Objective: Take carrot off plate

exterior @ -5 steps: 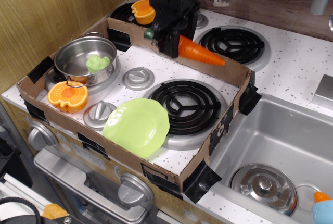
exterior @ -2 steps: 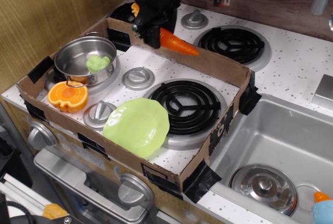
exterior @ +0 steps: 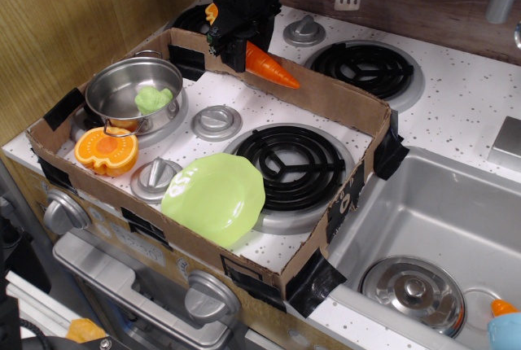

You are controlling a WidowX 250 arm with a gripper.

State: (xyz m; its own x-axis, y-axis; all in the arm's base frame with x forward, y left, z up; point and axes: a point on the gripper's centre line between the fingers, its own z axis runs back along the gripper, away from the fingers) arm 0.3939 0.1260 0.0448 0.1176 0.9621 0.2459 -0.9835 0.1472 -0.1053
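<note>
The orange carrot (exterior: 272, 66) is held in the air at the back of the stove, above the far cardboard wall, its tip pointing right and slightly down. My black gripper (exterior: 238, 49) is shut on its thick end, which is hidden by the fingers. The lime-green scalloped plate (exterior: 213, 199) lies bare at the front of the cardboard box, well below and in front of the carrot.
A cardboard box wall (exterior: 329, 98) frames the stove top. A steel pot (exterior: 133, 91) holding a pale green piece sits at the left. An orange pumpkin-like half (exterior: 106, 150) lies by it, another (exterior: 212, 15) behind the gripper. A black burner (exterior: 291, 161) is mid-box. A sink (exterior: 440, 236) is at the right.
The gripper has carried the carrot to the left and farther back, away from the plate. The plate and the other objects have not moved.
</note>
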